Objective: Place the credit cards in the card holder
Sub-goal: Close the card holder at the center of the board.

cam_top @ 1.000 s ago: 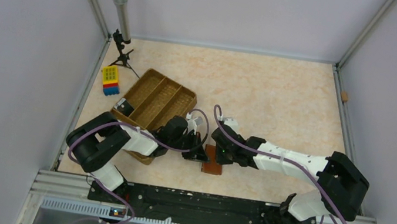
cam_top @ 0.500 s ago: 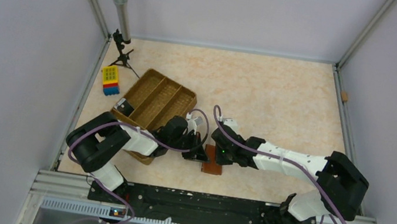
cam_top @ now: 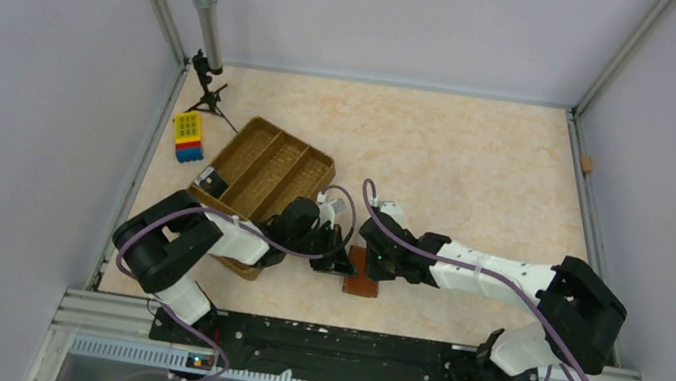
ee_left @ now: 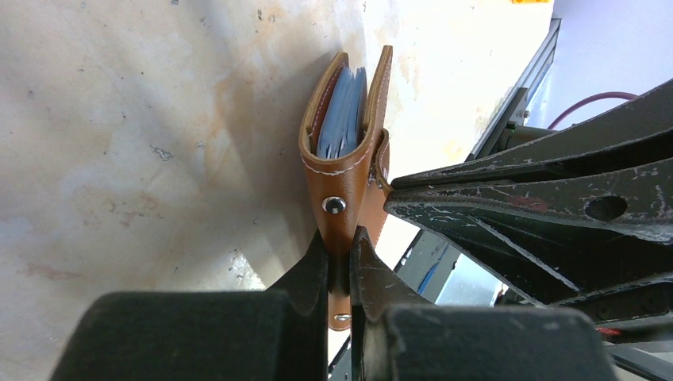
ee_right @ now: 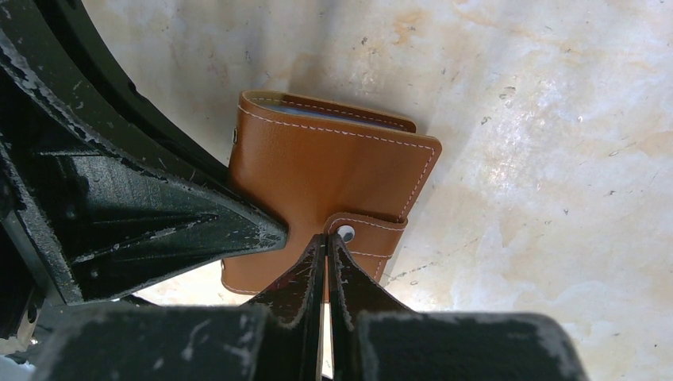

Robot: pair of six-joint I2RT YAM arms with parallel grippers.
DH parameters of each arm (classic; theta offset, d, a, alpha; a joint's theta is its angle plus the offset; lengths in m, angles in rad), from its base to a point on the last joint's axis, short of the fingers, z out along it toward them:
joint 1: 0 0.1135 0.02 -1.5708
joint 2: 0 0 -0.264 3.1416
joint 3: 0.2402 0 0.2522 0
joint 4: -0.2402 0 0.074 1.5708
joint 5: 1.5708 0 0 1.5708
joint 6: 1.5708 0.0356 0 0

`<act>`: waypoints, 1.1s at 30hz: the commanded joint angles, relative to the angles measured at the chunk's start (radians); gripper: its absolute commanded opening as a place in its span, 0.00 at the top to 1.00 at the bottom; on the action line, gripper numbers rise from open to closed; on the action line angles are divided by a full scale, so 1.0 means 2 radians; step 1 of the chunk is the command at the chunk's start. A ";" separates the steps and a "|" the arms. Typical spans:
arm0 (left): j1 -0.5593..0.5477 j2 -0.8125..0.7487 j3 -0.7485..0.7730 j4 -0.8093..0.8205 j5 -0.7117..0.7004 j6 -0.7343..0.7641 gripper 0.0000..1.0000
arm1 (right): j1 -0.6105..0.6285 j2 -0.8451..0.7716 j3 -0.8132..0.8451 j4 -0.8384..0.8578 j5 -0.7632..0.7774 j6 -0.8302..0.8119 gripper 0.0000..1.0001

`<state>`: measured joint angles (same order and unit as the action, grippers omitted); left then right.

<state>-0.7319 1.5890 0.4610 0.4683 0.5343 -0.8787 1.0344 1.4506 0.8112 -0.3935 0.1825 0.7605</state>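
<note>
Card holder [ee_left: 342,182] of brown leather is held low over the table [cam_top: 480,161], close to its near edge, with the broad face turned to the surface. Whether it touches the surface cannot be told. In the left wrist view, its spine edge with the metal studs is pinched between the fingers of the left gripper [ee_left: 340,240], which are pressed tight on it. Bluish-grey credit cards [ee_left: 343,111] are seen packed inside the open far end. Their number cannot be counted.

In the right wrist view, the fingers of the right gripper [ee_right: 326,240] are pressed almost together at the tip of the snap strap. A thin brown line is seen in the slit between them. Only a dark, narrow line is visible at the holder's far opening in this view.

From above, part of the holder is covered by both grippers, and the cards are not visible at all.

Farther back on the left, a brown compartmented tray [cam_top: 296,141] is partly overlapped by the left arm. Beyond it, a yellow-and-blue block [cam_top: 187,136] is placed by the left wall. At the far left corner, a grey tube [cam_top: 208,27] is mounted on a small black tripod [cam_top: 211,96].
</note>
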 commanded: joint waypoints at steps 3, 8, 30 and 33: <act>0.004 0.026 -0.024 -0.077 -0.070 0.047 1.00 | 0.007 0.003 -0.005 0.010 0.001 0.009 1.00; 0.004 0.027 -0.024 -0.076 -0.070 0.047 1.00 | 0.007 0.002 -0.005 0.008 -0.001 0.011 1.00; 0.004 0.027 -0.027 -0.072 -0.069 0.046 1.00 | 0.007 -0.009 -0.018 0.014 -0.002 0.022 1.00; 0.003 0.026 -0.027 -0.072 -0.068 0.045 1.00 | 0.007 -0.009 -0.021 0.023 -0.001 0.022 1.00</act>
<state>-0.7296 1.5948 0.4561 0.4828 0.5388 -0.8791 1.0344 1.4498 0.7914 -0.3790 0.1799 0.7906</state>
